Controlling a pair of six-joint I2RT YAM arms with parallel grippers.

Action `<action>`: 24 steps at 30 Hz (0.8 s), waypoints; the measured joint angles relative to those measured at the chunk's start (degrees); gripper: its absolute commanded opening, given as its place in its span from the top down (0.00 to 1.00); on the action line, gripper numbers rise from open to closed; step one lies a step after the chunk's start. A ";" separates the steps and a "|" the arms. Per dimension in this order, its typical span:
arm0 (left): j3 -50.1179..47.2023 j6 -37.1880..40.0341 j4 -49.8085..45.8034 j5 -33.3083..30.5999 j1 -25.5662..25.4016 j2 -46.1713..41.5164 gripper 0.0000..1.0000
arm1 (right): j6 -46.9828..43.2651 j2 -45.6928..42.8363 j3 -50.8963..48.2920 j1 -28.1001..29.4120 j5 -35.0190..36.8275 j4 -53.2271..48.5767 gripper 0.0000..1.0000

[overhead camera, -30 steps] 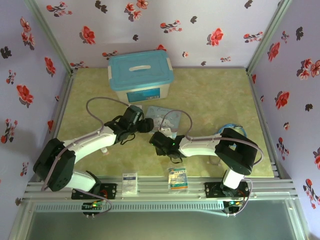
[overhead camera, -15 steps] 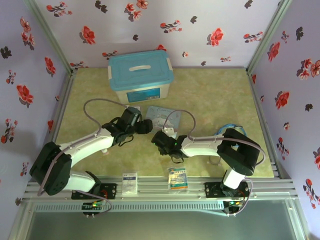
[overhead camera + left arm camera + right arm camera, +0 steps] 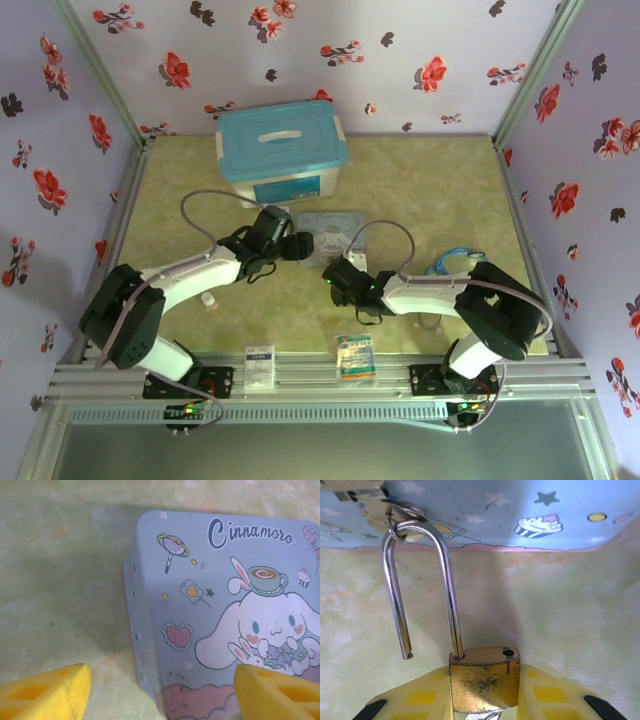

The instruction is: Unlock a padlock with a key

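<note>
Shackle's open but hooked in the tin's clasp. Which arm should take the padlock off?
Right. The right gripper grips the padlock body, its shackle hooked through the clasp on the Cinnamoroll tin. The left gripper hangs open by the tin's corner, holding nothing.

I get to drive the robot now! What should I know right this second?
Left gripper: open, holding nothing, fingers either side of the Cinnamoroll tin corner.
Right gripper: shut on the padlock body.
Padlock: shackle popped open, one end free, hooked through the tin's latch.
Key: a metal bit peeks out under the padlock body; cannot tell if that is it.
Done: unlocking. Left: probably unhooking the shackle from the latch.
</note>
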 measured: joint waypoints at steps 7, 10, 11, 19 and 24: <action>2.95 0.28 2.27 0.70 0.00 5.46 0.34 | 2.56 -1.68 -3.08 -0.87 -0.42 3.56 0.74; 3.30 0.26 3.98 1.16 0.00 7.67 0.39 | 6.19 -2.05 -4.92 -0.83 -0.15 7.23 0.76; 3.30 0.22 4.76 1.46 0.00 8.07 0.42 | 7.30 -2.03 -5.16 -0.70 0.15 7.89 0.76; 2.16 0.20 9.75 1.51 0.00 8.94 0.47 | 15.80 0.13 -5.35 0.70 4.20 12.07 0.77; 1.18 0.28 12.22 1.42 0.00 9.07 0.47 | 20.31 2.25 -5.49 0.70 5.64 17.38 0.78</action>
